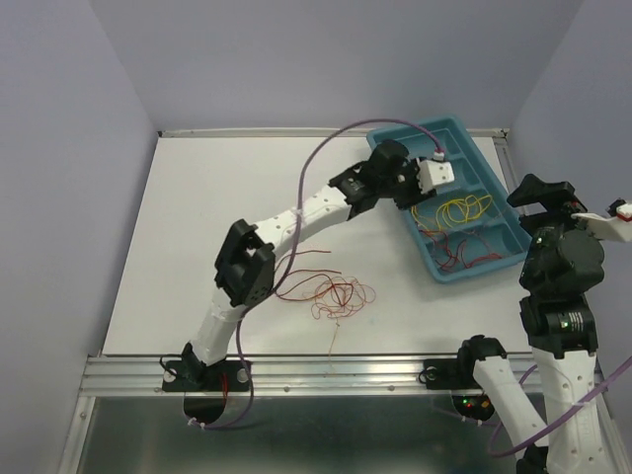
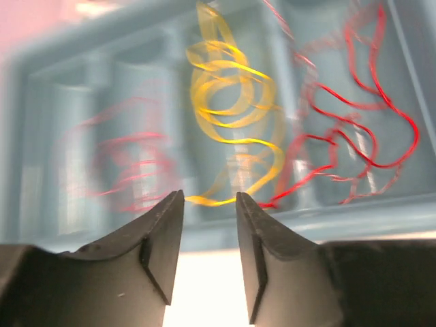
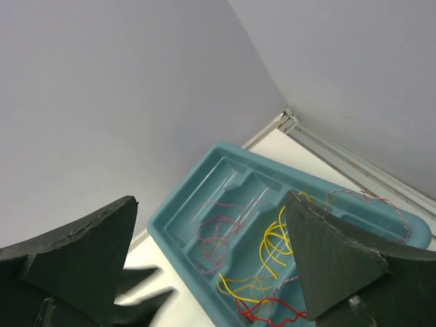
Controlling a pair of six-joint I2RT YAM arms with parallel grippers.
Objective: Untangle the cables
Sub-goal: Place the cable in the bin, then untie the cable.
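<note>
Top external | left arm [image 1: 296,222] stretched to tray [image 1: 474,274] | left gripper [image 2: 210,197] parted

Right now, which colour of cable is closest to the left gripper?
The yellow cables: their lowest strand runs between the left gripper tips; the red cables sit aside.

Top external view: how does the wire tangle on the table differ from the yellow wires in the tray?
Colour differs: the thin red-orange wire tangle against the curly yellow wires. The tangle lies loose on the white table; the yellow wires sit inside the teal plastic divided tray. The open left end effector hovers at the yellow wires; no end effector is at the tangle. Both are thin, looping strands.
</note>
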